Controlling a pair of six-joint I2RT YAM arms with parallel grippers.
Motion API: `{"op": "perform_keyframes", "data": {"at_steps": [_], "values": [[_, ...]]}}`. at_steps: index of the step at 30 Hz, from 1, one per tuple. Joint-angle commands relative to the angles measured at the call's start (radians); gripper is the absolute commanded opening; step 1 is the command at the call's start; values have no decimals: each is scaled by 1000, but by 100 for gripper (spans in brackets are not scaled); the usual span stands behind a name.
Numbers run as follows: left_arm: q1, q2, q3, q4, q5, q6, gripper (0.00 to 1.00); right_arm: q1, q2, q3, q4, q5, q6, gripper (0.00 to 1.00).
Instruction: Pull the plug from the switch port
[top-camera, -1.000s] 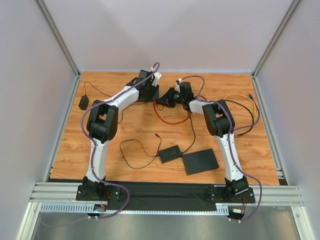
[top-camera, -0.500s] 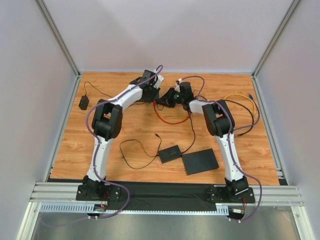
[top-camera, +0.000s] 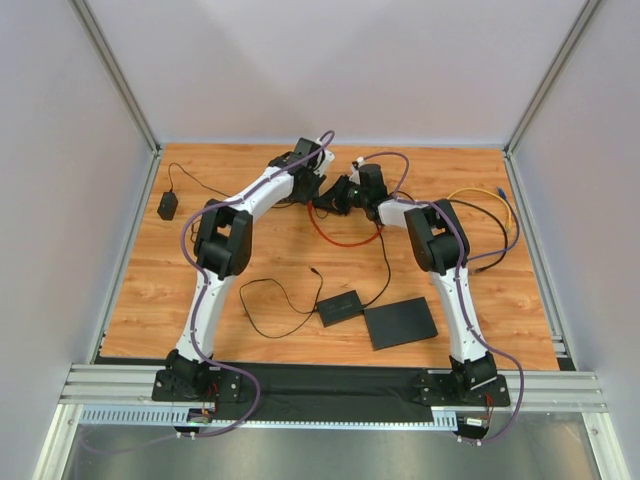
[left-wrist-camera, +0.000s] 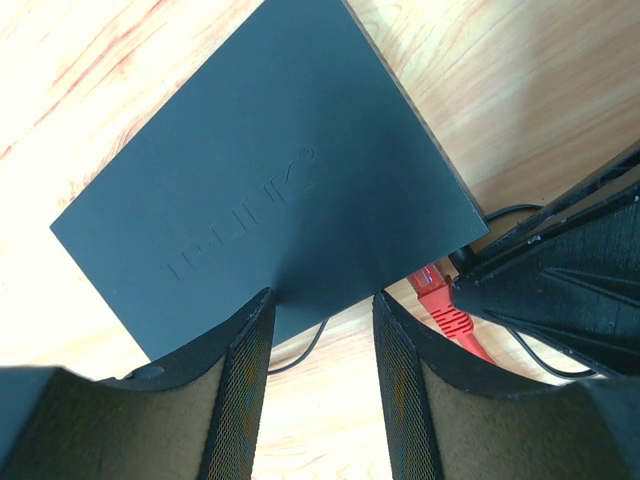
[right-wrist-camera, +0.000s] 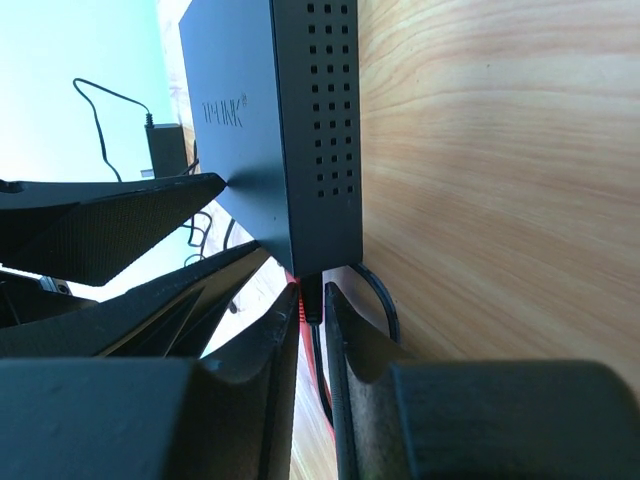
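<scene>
The black switch (left-wrist-camera: 270, 170) lies flat on the wood at the back of the table; from above my left gripper (top-camera: 308, 180) mostly hides it. My left gripper (left-wrist-camera: 322, 310) stands open, its tips over the switch's near edge, with only wood and a thin black wire in the gap. A red plug (left-wrist-camera: 437, 297) sits in the switch's edge, touching a finger (left-wrist-camera: 540, 280) of my right gripper (top-camera: 330, 197). In the right wrist view my right gripper (right-wrist-camera: 312, 292) is closed tight on a dark plug (right-wrist-camera: 313, 306) under the switch (right-wrist-camera: 320, 120), with red showing beside it.
A red cable (top-camera: 345, 243) loops over the wood below the grippers. A small black box (top-camera: 340, 306) and a flat black box (top-camera: 400, 322) lie near the front. A power adapter (top-camera: 167, 206) sits at the left edge, and yellow cable (top-camera: 490, 193) coils at the right.
My left arm has swung to the right, but its gripper tips have barely moved. My right gripper has stayed at the plug and narrowed slightly.
</scene>
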Motion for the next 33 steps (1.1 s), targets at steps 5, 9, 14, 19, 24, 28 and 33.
{"op": "perform_keyframes", "data": {"at_steps": [5,9,14,19,24,28,33], "values": [[-9,37,56,-40,-21,2,52,-5,-2,-11,31,0,12,15],[-11,35,50,-38,-21,8,51,-8,-2,-15,42,-2,14,20],[-9,27,38,-29,-9,5,51,-15,7,-13,62,-3,17,22],[-9,29,35,-29,-9,10,51,-17,19,-21,108,-12,43,20],[-9,29,36,-29,-1,5,51,-19,39,2,102,-31,55,17],[-8,29,36,-30,-6,8,51,-17,44,7,103,-35,57,19],[-9,31,39,-32,3,3,51,-17,50,13,100,-34,54,18]]}}
